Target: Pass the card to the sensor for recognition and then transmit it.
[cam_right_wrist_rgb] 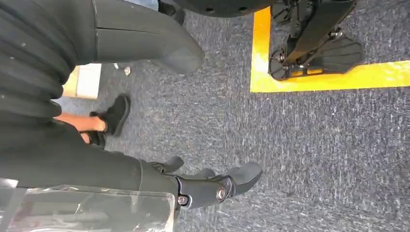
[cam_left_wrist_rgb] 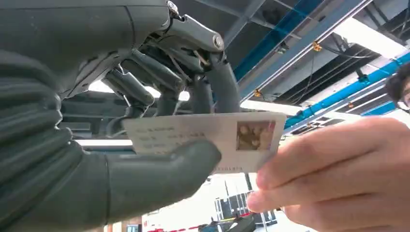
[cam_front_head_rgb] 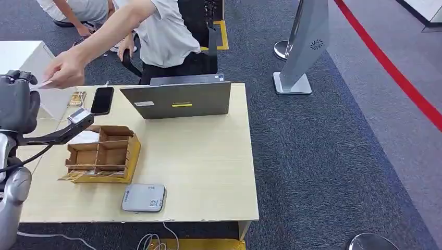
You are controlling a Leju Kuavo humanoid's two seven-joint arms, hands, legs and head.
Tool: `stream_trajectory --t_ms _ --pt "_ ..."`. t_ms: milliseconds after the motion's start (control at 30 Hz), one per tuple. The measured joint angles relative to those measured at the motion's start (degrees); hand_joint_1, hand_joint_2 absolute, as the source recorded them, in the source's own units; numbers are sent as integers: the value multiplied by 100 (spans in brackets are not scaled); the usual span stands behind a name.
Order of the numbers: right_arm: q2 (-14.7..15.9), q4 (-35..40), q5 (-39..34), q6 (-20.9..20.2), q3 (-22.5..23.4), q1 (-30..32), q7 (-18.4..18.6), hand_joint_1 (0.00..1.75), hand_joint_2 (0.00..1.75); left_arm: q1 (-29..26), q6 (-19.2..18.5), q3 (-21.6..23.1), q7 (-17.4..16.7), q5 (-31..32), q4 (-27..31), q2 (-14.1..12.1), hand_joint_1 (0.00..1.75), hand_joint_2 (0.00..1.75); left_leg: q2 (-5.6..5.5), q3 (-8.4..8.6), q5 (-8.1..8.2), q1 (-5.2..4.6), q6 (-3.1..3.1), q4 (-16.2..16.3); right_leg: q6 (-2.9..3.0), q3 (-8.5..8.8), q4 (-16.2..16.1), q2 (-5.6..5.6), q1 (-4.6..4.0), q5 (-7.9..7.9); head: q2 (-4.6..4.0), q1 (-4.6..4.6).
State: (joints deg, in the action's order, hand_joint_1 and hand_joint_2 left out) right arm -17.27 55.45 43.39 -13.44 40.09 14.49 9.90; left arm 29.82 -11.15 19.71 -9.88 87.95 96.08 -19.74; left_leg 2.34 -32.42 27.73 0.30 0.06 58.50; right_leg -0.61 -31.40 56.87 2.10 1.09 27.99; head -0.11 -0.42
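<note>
My left hand (cam_front_head_rgb: 18,104) is raised at the table's left edge and pinches a white ID card (cam_left_wrist_rgb: 193,133) between its thumb (cam_left_wrist_rgb: 159,169) and dark fingers (cam_left_wrist_rgb: 212,82). A person's hand (cam_left_wrist_rgb: 333,174) grips the card's other end by the photo. From the head view that person's hand (cam_front_head_rgb: 65,70) reaches across from behind the table to the card (cam_front_head_rgb: 46,83). The grey card sensor (cam_front_head_rgb: 144,198) lies flat near the table's front edge, away from the card. My right hand (cam_right_wrist_rgb: 145,174) hangs over the carpet with fingers apart and nothing in them.
On the wooden table (cam_front_head_rgb: 208,166) stand a compartmented cardboard box (cam_front_head_rgb: 101,153), a grey laptop (cam_front_head_rgb: 180,99) and a black phone (cam_front_head_rgb: 102,100). A small device on a black stalk (cam_front_head_rgb: 78,117) juts out beside my left hand. A grey standing sign (cam_front_head_rgb: 307,47) is on the carpet to the right.
</note>
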Motion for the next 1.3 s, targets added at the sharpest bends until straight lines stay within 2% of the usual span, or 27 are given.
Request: stream_trajectory --t_ms 100,267,400,467,633,733,800,1000,1133,1300 --pt "0 -7 22 -57 9 0 -72 0 175 -55 22 -2 162 0 4 116 0 175 0 0 0 -1 0 0 0 2 0 0 0 0 0 0" --pt "-2 -7 17 -83 11 5 -107 0 175 -330 37 -52 489 0 325 506 0 175 0 -4 1 -2 1 0 0 1 -1 0 1 0 0 2" --pt "-4 0 -73 -14 4 8 -57 0 175 -669 -44 -140 827 -2 783 865 0 175 -1 -7 5 -3 0 0 -1 2 -2 1 1 0 0 2" --pt "-7 15 -278 118 -22 21 33 0 175 -1136 -9 -214 1026 -18 1258 1010 0 175 16 -5 13 -4 3 0 -1 -1 -2 -17 2 1 0 2" --pt "-20 217 -704 359 -313 233 403 0 175 -2498 433 -556 1262 -249 2217 1078 0 175 25 -4 25 -1 3 -2 4 -5 -1 -22 0 18 0 4" --pt "-20 370 -750 385 -461 358 525 0 175 -3224 702 -908 1375 -389 2496 1078 0 175 24 -2 29 1 -4 -3 5 -7 0 -22 0 26 0 2" --pt "-20 459 -750 395 -531 413 562 0 175 -3558 752 -1115 1417 -413 2608 1078 0 175 16 -5 28 4 -4 -3 9 -7 0 -14 -2 29 0 2" --pt "-20 588 -756 402 -623 441 592 0 175 -3945 699 -1379 1436 -446 2778 1095 0 175 5 -4 28 7 -5 -2 9 5 1 -5 -2 29 0 4" --pt "-20 680 -842 402 -721 501 597 0 175 -4411 721 -1642 1456 -509 2774 1152 0 175 6 2 28 6 -5 -2 9 4 0 -9 -2 29 0 4" --pt "-20 771 -803 311 -835 512 597 0 175 -4665 695 -2055 1493 -258 2516 1370 0 175 1 1 28 5 -5 -1 9 3 0 -4 -2 29 0 2"
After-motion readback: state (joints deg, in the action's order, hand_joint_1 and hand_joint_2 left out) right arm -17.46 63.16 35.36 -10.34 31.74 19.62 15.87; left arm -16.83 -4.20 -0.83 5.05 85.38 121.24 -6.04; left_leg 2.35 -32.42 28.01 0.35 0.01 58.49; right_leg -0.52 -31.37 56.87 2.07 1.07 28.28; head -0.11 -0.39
